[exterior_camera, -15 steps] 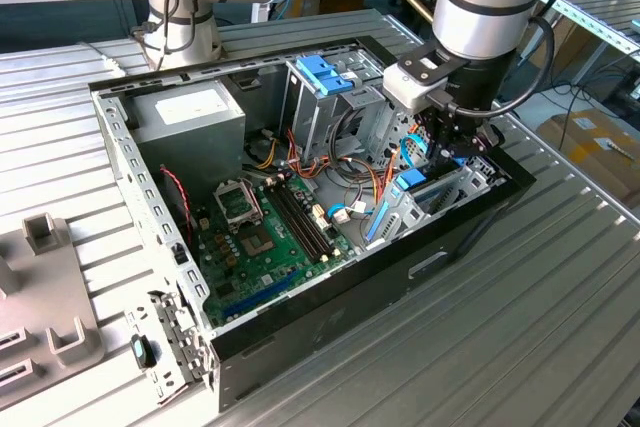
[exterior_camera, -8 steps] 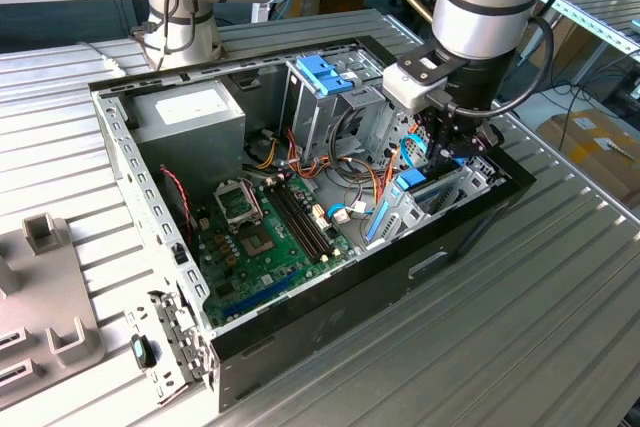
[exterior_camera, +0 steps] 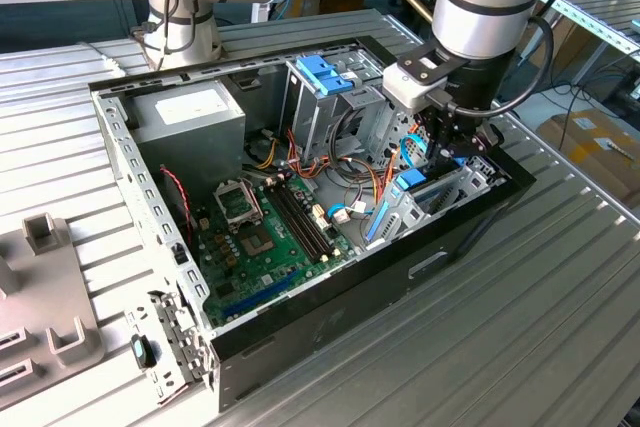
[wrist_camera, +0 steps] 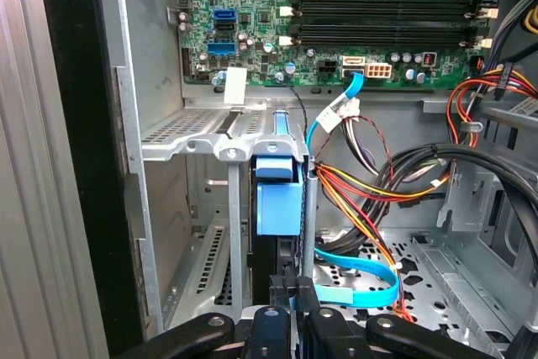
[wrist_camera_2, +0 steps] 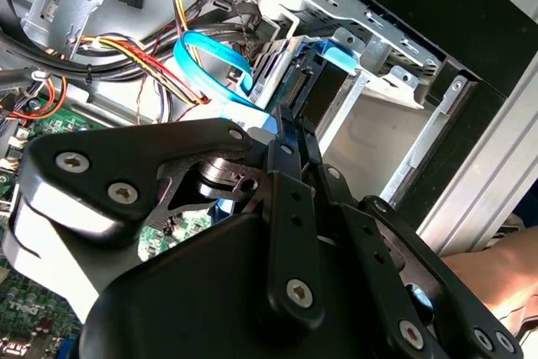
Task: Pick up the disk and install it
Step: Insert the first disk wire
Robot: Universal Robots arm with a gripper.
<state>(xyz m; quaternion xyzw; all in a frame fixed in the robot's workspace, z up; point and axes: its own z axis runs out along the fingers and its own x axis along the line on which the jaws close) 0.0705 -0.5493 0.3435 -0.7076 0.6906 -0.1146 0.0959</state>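
A robotics lab: an opened computer case (exterior_camera: 350, 312) on a ribbed metal bench (exterior_camera: 540, 327), cardboard boxes (exterior_camera: 600, 145) beside.

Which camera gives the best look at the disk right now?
The first wrist view: the disk stands edge-on in the metal bay, its light-blue frame in plain sight. In the exterior view it is a small blue patch below the gripper; in the second wrist view the gripper's body hides part of it.
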